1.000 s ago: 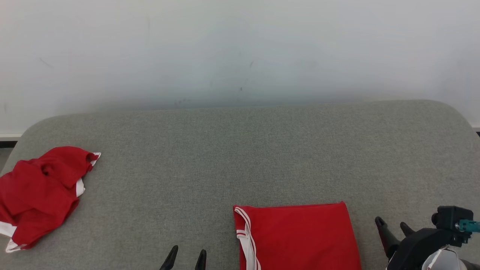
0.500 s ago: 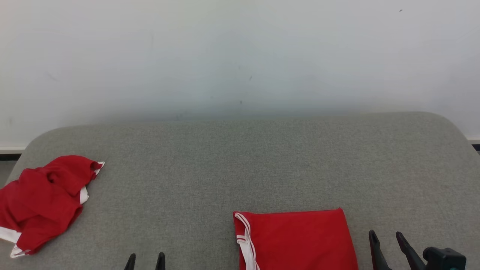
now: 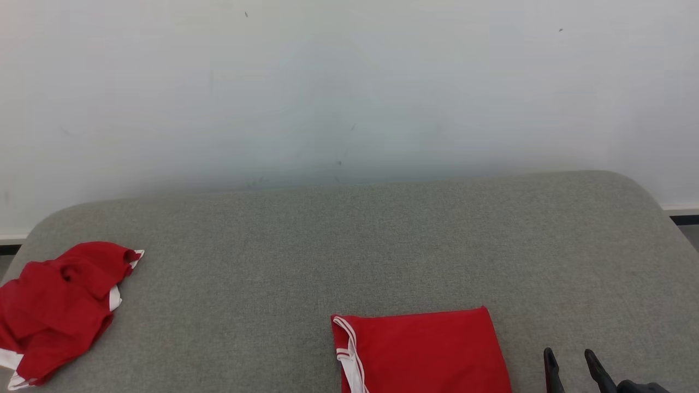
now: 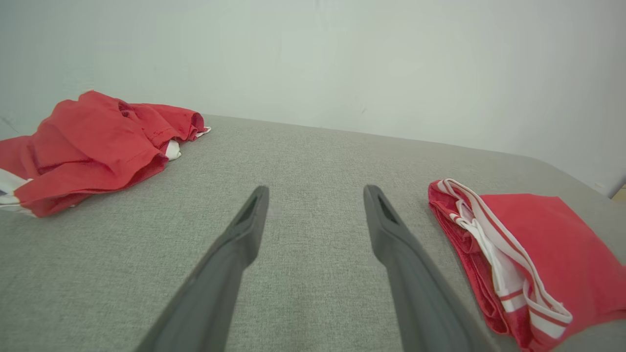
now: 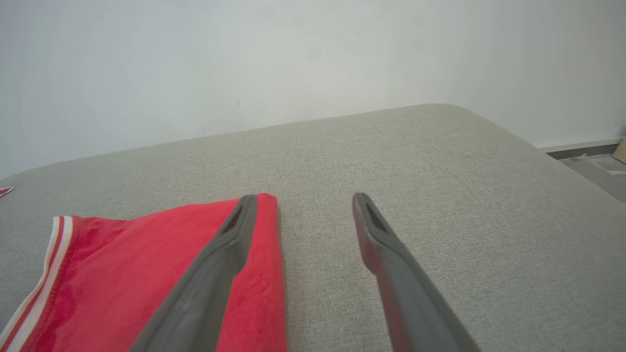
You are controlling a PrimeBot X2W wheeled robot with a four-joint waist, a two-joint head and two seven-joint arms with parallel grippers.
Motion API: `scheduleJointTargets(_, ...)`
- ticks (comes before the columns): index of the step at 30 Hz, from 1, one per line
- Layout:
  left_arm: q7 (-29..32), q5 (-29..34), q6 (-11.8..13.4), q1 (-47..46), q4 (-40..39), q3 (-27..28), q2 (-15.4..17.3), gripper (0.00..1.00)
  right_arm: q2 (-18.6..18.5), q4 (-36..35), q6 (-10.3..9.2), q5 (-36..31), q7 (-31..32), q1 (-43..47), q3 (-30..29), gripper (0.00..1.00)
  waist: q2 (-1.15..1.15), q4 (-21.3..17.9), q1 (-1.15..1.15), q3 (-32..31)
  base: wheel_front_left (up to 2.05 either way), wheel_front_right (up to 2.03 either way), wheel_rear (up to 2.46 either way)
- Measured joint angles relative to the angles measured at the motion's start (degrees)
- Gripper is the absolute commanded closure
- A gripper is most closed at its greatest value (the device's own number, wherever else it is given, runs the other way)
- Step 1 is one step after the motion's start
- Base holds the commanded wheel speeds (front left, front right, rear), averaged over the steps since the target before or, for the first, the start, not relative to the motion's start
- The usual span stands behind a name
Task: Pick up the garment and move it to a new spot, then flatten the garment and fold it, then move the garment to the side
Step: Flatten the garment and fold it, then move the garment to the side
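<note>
Head camera has tilted up since the earlier frames, so everything sits lower in the head view; not a move of the cloth. Right gripper [image 3: 568, 355] has pulled back toward the near right edge, fingertips just poking up. Left gripper [image 4: 317, 190] has also backed off to the near side.

Both claws are spread wide with nothing between the fingers. In its wrist view the left one hangs over bare grey surface [image 3: 349, 245], between the two cloths. The right one sits just right of the folded garment [image 3: 420, 355]; whether it touches the cloth, cannot tell.

Edges: folded garment lies near, right of centre, white-striped band on its left side, its near part cut off by the frame. Crumpled garment [image 3: 54, 300] lies at the far-left side by the rounded corner, close to the surface's left edge. The two are well apart. Wide grey stretch between them, plus the far strip along the wall [image 3: 349, 82] and the right side.

Count: two red garments, one folded, one crumpled. Two grippers, two dark fingers each.
</note>
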Motion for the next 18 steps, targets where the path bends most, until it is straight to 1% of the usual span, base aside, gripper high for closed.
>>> scheduleJointTargets(4, 0.0, 0.1, -0.6, 0.6, 0.0, 0.7, -0.3, 0.0, 0.2, 0.3, 0.0, -0.9, -0.9, 0.0, -0.6, 0.0, 0.0, 0.2, 0.01, 0.0, 0.0, 0.0, 0.0)
scheduleJointTargets(18, 0.0, 1.1, -1.7, 0.7, 1.1, 1.3, -1.3, 0.0, 1.2, 1.1, 0.0, -1.1, -0.9, -0.3, -0.2, 0.0, 0.01, 0.2, 0.01, 0.3, 0.0, 0.0, 0.0)
